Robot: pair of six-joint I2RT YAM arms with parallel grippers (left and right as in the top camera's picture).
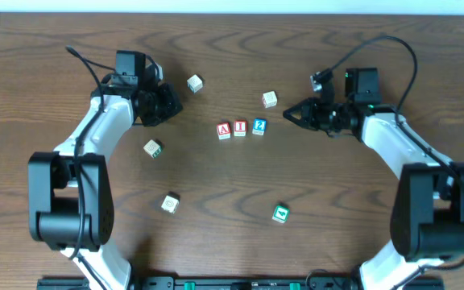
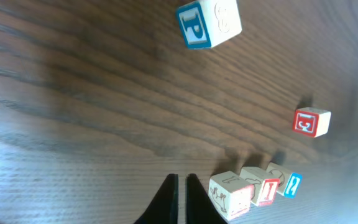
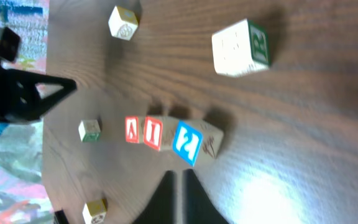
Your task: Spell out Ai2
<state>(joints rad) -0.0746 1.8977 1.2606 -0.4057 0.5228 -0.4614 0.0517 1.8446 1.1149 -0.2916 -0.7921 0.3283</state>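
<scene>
Where the dark, wood-grained tabletop (image 1: 216, 185) catches a soft glare, the red A block (image 1: 224, 130), red I block (image 1: 240, 129) and blue 2 block (image 1: 258, 126) sit in a tight row at its middle. The left gripper (image 1: 177, 105) and right gripper (image 1: 287, 115) flank the row, apart from it, each clenched on nothing. Stray blocks (image 1: 195, 83) lie scattered around. A pale strip (image 1: 232, 6) borders the far edge.
</scene>
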